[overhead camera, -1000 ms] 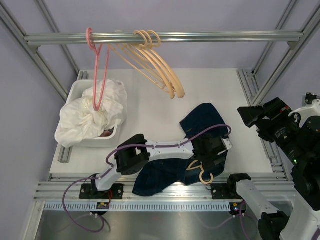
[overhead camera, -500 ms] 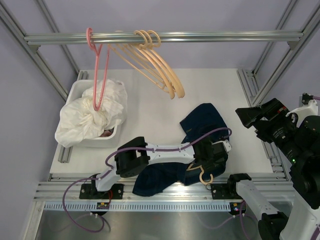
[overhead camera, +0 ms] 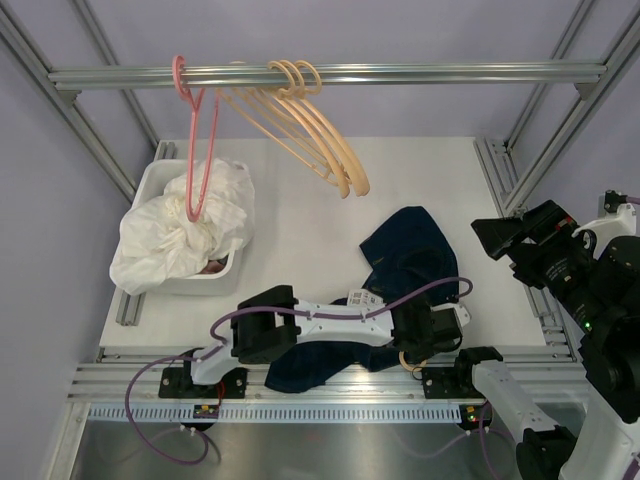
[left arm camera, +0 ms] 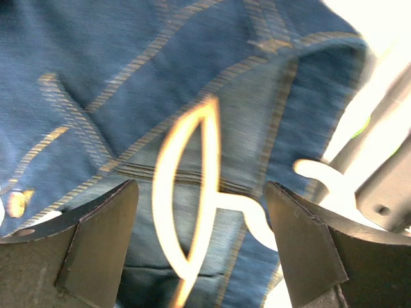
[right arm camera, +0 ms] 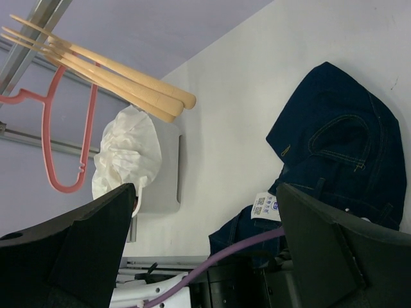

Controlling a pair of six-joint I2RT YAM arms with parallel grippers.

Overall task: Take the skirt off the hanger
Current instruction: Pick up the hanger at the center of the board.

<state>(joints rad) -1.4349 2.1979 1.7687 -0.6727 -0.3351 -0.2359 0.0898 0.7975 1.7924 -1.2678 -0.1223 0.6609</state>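
Skirt (overhead camera: 405, 250) is lying crumpled on the surface (overhead camera: 300, 215), right of centre, with one end trailing to the near edge under the left arm (overhead camera: 330, 315). Hanger (left arm camera: 186, 192) is sitting in the waistband: the left wrist view is showing its pale loop against the denim and the hook (left arm camera: 257, 224) curling out toward the near edge. So it's not off yet.

Left gripper (left arm camera: 200, 189) is hovering right over the hanger neck, jaws standing wide apart, one on either side of the loop, and clamping nothing as far as I can tell. My read is that it's lining up on the neck because that's the only rigid part exposed. Everything else is buried in cloth.

Right gripper (right arm camera: 204, 192) is hanging beyond the right edge, held up, jaws fully spread and holding nothing. It's probably parking there to keep out of the left arm's way. It's facing the skirt, so it may be waiting to pin or pull the denim.

Judgement: early stage, grasp being set up. The left wrist view is blurring, so the height above the hanger is unclear. Risks are the jaws catching fabric along with the hanger, or the hanger dragging the whole skirt if nothing is holding the cloth down.

Spare hangers (overhead camera: 320, 140) and a pink hanger (overhead camera: 197, 150) are hanging on the rail (overhead camera: 450, 72) over the far edge. A bin (overhead camera: 160, 172) with white cloth (overhead camera: 180, 225) is sitting at the left edge. None of these are involved.
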